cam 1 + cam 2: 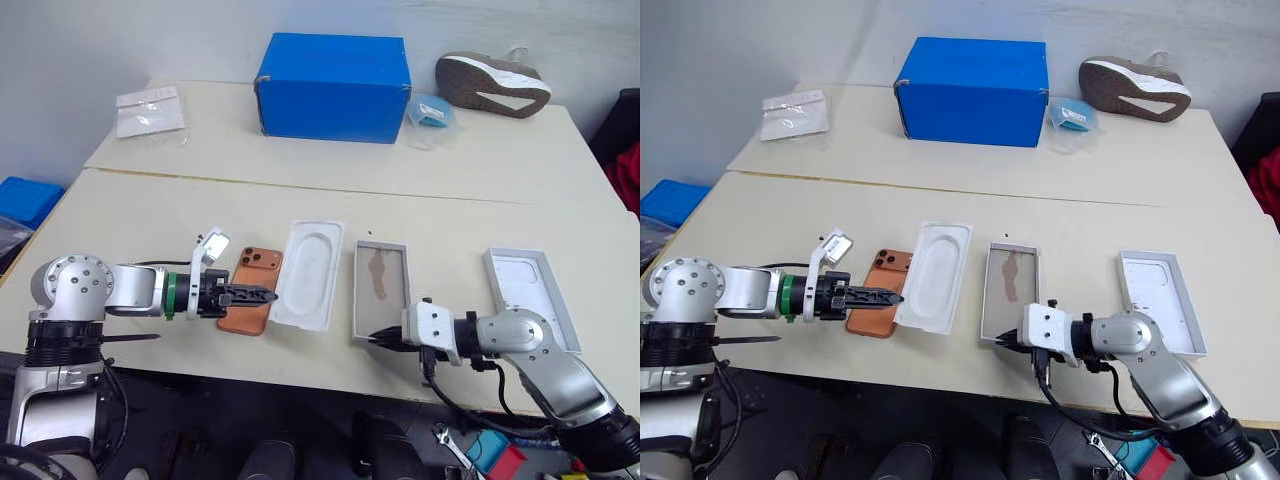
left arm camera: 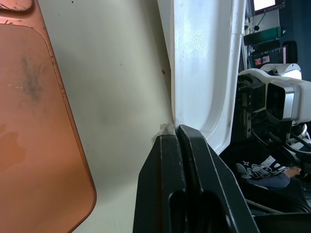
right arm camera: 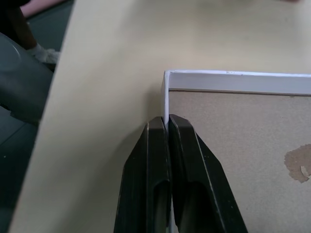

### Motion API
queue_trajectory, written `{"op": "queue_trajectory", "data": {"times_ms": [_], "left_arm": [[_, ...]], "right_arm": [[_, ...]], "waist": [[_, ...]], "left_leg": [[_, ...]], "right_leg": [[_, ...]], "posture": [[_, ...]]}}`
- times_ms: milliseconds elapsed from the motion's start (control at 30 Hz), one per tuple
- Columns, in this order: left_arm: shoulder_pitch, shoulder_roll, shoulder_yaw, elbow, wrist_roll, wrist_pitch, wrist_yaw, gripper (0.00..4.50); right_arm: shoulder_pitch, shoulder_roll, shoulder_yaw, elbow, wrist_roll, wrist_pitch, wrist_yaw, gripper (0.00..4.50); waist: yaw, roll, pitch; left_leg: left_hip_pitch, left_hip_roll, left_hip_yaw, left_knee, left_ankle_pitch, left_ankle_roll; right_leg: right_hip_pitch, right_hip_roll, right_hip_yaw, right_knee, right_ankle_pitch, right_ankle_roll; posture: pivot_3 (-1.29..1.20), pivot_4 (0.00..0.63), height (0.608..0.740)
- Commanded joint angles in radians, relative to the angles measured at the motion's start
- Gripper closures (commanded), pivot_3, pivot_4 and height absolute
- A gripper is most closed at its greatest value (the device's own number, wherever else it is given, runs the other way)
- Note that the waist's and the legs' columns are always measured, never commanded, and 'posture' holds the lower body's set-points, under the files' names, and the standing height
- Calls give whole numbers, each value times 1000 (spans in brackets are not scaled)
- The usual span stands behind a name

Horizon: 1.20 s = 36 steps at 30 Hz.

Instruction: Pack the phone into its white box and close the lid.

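A: Layout on the cream table (image 1: 460, 215), left to right: slim orange-copper phone (image 1: 252, 289) lying back-up; flat white insert with an oval recess (image 1: 308, 272) just beside it; shallow white-rimmed box with a grey-tan floor and brown blotch (image 1: 381, 288); white lid tray with an all-white inside (image 1: 530, 295) furthest right, well apart from the phone.

B: Left pincer (image 1: 263, 295)?

A: Fingers pressed together over the phone's near half, tips at the near left edge of the insert (image 2: 204, 73); whether a thin scrap sits at the tips, cannot tell.

B: Right pincer (image 3: 167, 121)?

A: Closed on the box's near rim wall (image 3: 164, 99) by a corner; one finger outside, one inside.

B: Far side?

A: Blue cardboard box (image 1: 333, 87); grey shoe, sole up (image 1: 492, 83); clear plastic bag (image 1: 151, 110).
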Motion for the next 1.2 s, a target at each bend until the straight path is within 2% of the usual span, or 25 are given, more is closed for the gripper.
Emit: {"op": "queue_trajectory", "data": {"times_ms": [33, 233, 367, 467, 667, 867, 1033, 1200], "left_arm": [[-36, -17, 1, -22, -34, 1, 19, 4500], [-59, -57, -20, -22, -43, 1, 47, 4500], [-86, -78, -31, -6, -40, 1, 55, 4500], [-104, -99, -42, 2, -32, 1, 59, 4500], [-160, -143, -70, 39, -44, 1, 96, 4500], [-216, -240, -118, 128, -42, 1, 202, 4500], [-237, -357, -102, 201, -58, 1, 363, 4500], [-245, -409, -128, 209, -134, 1, 451, 4500]], "right_arm": [[-1, -4, 11, -38, -22, 28, -16, 4473], [-3, -13, 33, -21, -83, 52, -53, 4473], [8, -6, 13, -62, -43, 88, -55, 4473], [9, -2, 0, -99, -7, 140, -54, 3926], [32, -24, -112, -237, 82, 230, -79, 1990], [211, -84, -488, -480, 367, 410, -55, 24], [380, -95, -758, -574, 490, 476, -60, 24], [466, -88, -853, -616, 547, 500, -105, 24]], "waist": [[1, 0, 0], [-3, 0, 0], [-1, 0, 0], [0, 0, 0], [1, 0, 0], [10, -1, 0], [16, -2, 0], [3, -2, 0]], "left_leg": [[0, 0, 0, 0, 0, 0], [0, 0, 0, 0, 0, 0], [0, 0, 0, 1, 0, -1], [0, 0, 0, 1, 0, -1], [0, 0, 0, 1, 0, -1], [-1, 0, -2, 0, 0, -1], [-1, 0, -2, 0, 0, 0], [0, 0, -1, 0, 0, -1]], "right_leg": [[0, 0, 0, 0, 0, 0], [0, 0, 0, 0, 0, 0], [0, 0, 0, 1, 0, 0], [0, 0, 0, 1, 0, 0], [0, 0, 0, 0, 0, 0], [1, 0, -2, -1, 0, 0], [2, 0, -1, -2, 0, 0], [1, 0, 0, 0, 0, 0]], "posture": [[0, 150, 740], [0, 150, 740], [0, 150, 740], [0, 150, 740], [0, 150, 740], [0, 150, 740], [0, 150, 740], [0, 150, 740]]}}
